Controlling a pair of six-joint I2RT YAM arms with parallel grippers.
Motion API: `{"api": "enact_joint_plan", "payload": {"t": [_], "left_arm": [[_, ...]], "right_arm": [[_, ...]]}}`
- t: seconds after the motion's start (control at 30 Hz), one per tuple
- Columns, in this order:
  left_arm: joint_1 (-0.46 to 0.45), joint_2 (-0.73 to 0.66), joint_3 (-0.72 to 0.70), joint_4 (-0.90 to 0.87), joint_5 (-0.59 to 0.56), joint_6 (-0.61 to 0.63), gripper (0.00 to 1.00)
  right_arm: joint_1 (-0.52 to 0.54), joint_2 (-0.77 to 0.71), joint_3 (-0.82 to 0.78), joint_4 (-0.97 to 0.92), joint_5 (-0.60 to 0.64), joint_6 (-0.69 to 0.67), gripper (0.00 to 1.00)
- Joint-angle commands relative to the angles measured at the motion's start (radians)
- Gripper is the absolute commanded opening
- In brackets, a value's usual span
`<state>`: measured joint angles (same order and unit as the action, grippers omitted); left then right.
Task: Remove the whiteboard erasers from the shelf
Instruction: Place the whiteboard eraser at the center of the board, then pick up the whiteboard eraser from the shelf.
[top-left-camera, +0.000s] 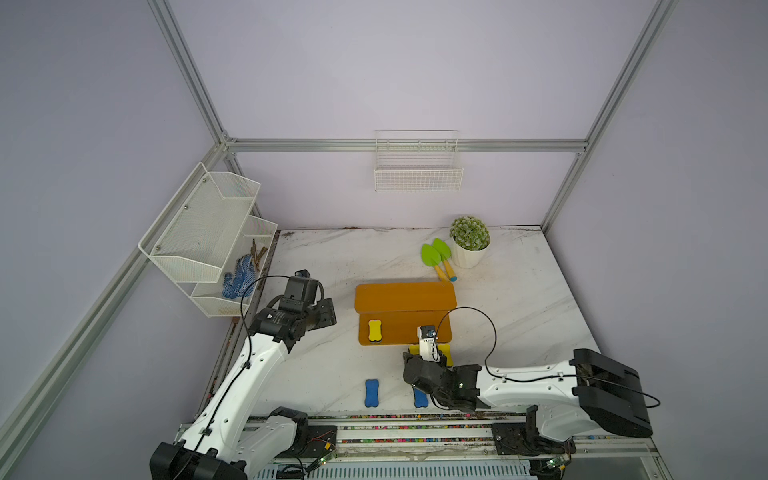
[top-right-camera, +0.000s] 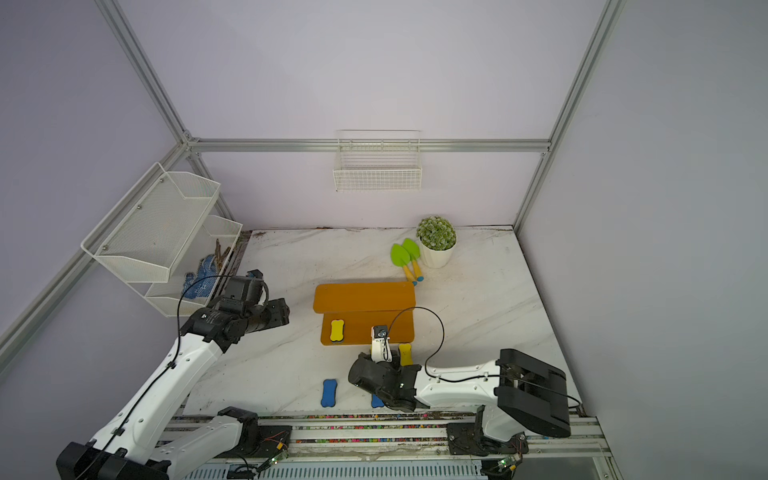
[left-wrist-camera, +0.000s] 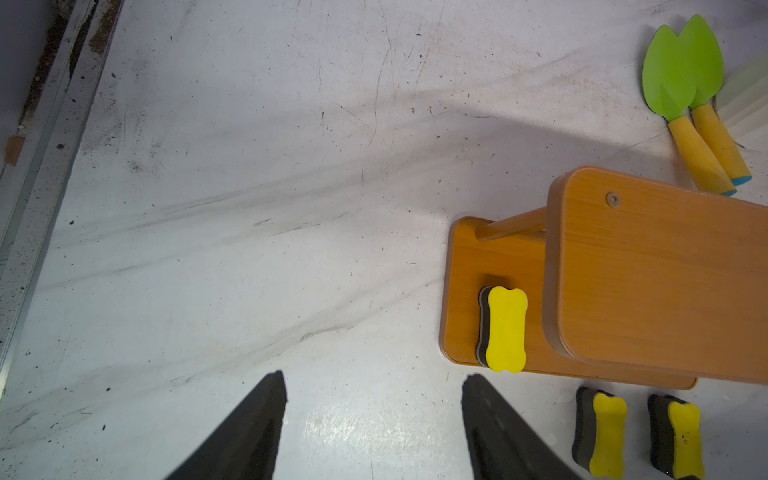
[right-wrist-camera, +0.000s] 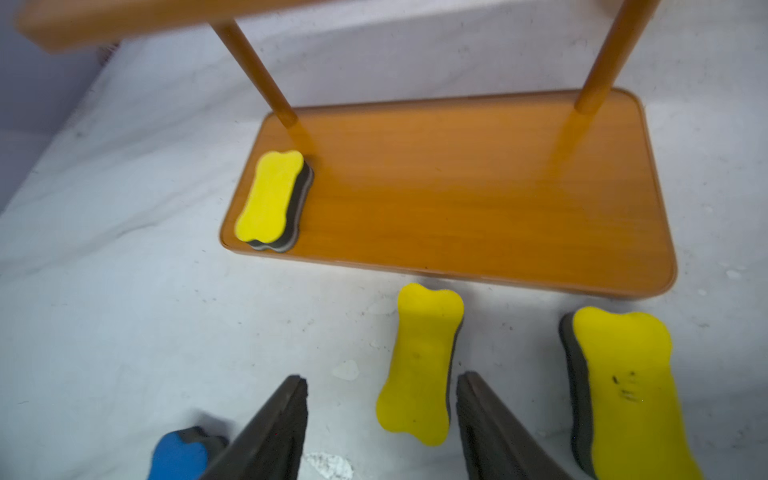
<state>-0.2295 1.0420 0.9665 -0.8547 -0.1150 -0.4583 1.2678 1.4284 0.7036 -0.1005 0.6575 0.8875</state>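
Marble tabletop (top-left-camera: 519, 299), apparently dirt-speckled, lilac walls (top-left-camera: 374, 83); left gripper (left-wrist-camera: 374, 375) and right gripper (right-wrist-camera: 382, 376) both spread apart.

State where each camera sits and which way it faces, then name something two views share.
Top views: high above the robot's base, looking down and forward across the table to the back wall; the left arm and right arm show.
Left wrist: on the left arm, looking down at table and shelf end; open left gripper shows.
Right wrist: on the right arm, low, facing the shelf front; open right gripper shows.
Shared: both wrist views show the yellow eraser on the shelf's lower board.
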Motion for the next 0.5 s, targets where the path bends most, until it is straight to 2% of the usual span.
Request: {"api": "enact_joint_plan", "payload": {"t": [0.0,0.17,0.27,0.37,0.47], "left_arm": [[-0.039,-0.017,-0.003,0.003,0.012,0.017,0.7],[-0.178,-0.03,-0.024,0.0,-0.066,-0.054,0.69],[-0.306,-0.018,-0.042,-0.001,-0.136,-0.132,0.66],[-0.439,0.002,-0.07,0.01,-0.221,-0.238,0.66],[-0.538,0.014,-0.113,0.047,-0.291,-0.31,0.66]], "right_arm": [[0.001,-0.094,-0.022,0.044,0.07,-0.107,0.63],[-0.06,-0.271,-0.161,0.166,0.111,-0.208,0.63],[-0.127,-0.407,-0.275,0.266,0.106,-0.247,0.63],[-0.196,-0.523,-0.369,0.362,0.07,-0.301,0.63],[-0.262,-0.588,-0.414,0.381,0.019,-0.332,0.63]]}}
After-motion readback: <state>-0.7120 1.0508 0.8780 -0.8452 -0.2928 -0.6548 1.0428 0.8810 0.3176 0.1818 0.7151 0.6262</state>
